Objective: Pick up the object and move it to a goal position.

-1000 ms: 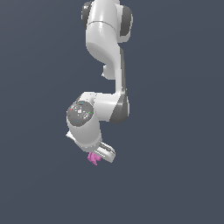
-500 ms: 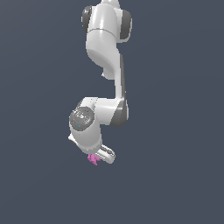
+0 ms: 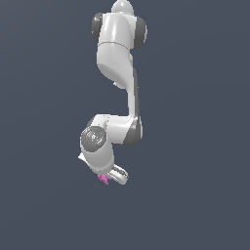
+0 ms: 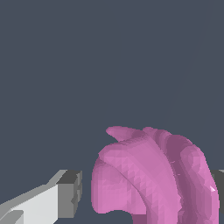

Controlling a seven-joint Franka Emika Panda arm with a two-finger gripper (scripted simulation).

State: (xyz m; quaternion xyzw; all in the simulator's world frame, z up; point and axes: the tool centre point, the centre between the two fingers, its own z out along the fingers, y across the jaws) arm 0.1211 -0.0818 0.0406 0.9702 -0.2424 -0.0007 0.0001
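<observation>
Claw (image 3: pixel 108 177) open around the object (image 4: pixel 153 175), seen close in the wrist view: one grey-padded white finger (image 4: pixel 65 192) beside the pink lump's rounded, ridged side, a sliver of the other at its far edge. Touching it or just beside it, hard to tell on the near finger. In the exterior view, only a magenta scrap (image 3: pixel 103 178) peeking out at about 7 o'clock of the white hand. Farther back, the arm (image 3: pixel 117 53) folded down from 12 o'clock against a plain dark grey backdrop.
</observation>
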